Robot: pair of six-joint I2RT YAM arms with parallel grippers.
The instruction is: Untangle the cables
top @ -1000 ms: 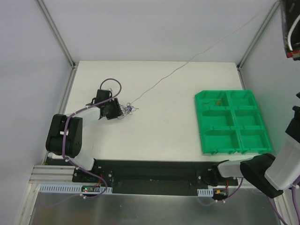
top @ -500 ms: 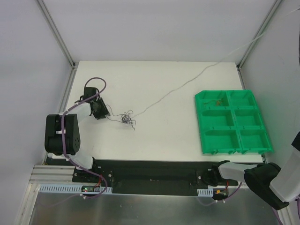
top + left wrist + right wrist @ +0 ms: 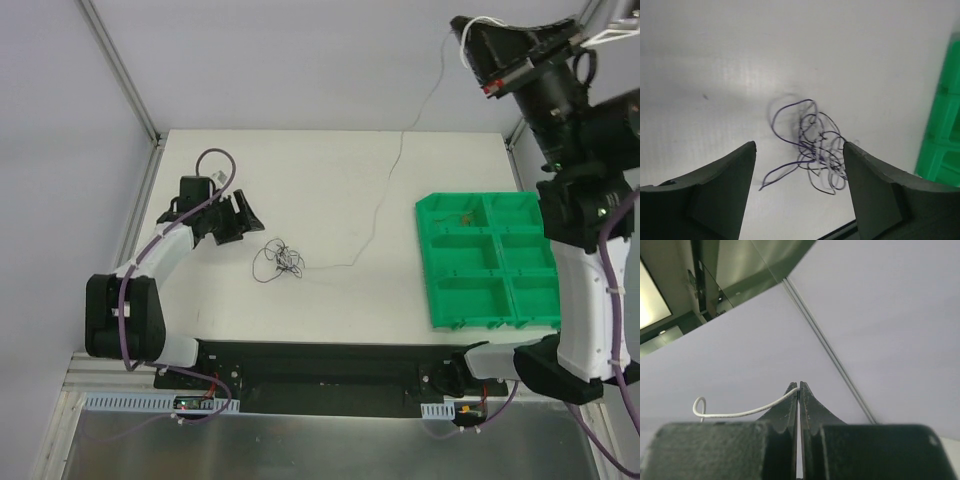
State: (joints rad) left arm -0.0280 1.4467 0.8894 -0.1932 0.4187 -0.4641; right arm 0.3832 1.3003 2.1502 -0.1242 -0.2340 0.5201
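The knot [image 3: 812,150] of thin dark and pale wires lies loose on the white table [image 3: 340,180], just in front of the left gripper [image 3: 238,215]. That gripper's fingers [image 3: 722,195] stand wide apart above the table, short of the knot, touching none of it. One white strand [image 3: 740,414] leads out of the knot, crosses the table and rises to the right gripper [image 3: 799,386], which is raised high above the far right corner. Its fingers are pressed together on the strand, with a short curled tail sticking out to one side.

The main risk is that nothing pins the knot. If the right arm pulls further, the whole bundle will probably slide across the table instead of giving up the strand, or the loops will cinch tighter.

The strand is very thin and held only at the fingertips, so a sharp tug could slip it free.

If the left gripper closes on the knot, it may catch the white strand along with the others and lock it in.

The green tray [image 3: 465,295] sits well to the right, apart from the wires.
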